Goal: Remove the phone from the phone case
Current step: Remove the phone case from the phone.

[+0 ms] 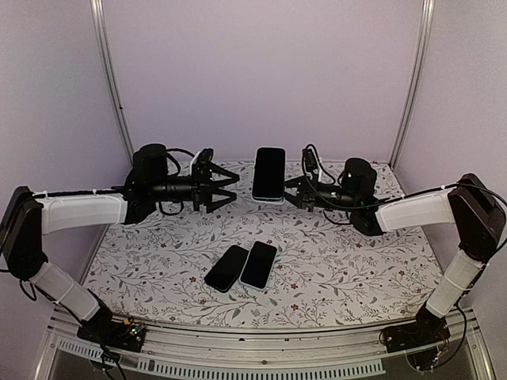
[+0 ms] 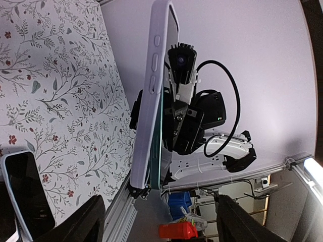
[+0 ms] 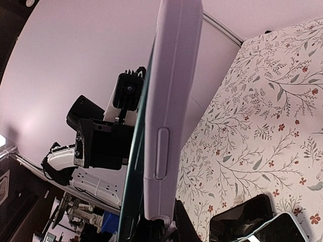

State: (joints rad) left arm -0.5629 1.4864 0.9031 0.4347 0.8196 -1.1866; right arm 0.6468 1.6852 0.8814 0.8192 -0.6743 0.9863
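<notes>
Inspection note, taken from beside the rig.

The right gripper [image 1: 290, 191] is clamping fully closed on one long edge of the pale plastic phone case [image 1: 268, 196]. It is holding the case upright in the air above the back of the floral-patterned table [image 1: 356, 253]. The black-screened phone [image 1: 269, 170] is sitting in that case. In the wrist views a dark teal edge is showing along the case's open face, but I cannot tell whether it is parting from the shell. The left gripper [image 1: 232, 191] is standing released with jaws wide, holding nothing. It is just beside the case's free edge and not touching it.

Hazards I am flagging:
- The whole load is hanging on one narrow pinch. A push from the left could pivot it or twist it out, and it would drop to the table.
- If the left jaws are closing over shell and handset together, nothing is separating.
- If the right pinch is bearing on the handset too, pulling is only straining the shell.
- A black slab handset [image 1: 227, 267] and a light-rimmed handset [image 1: 259, 264] are lying side by side nearer the front, where a falling device could strike them.
</notes>
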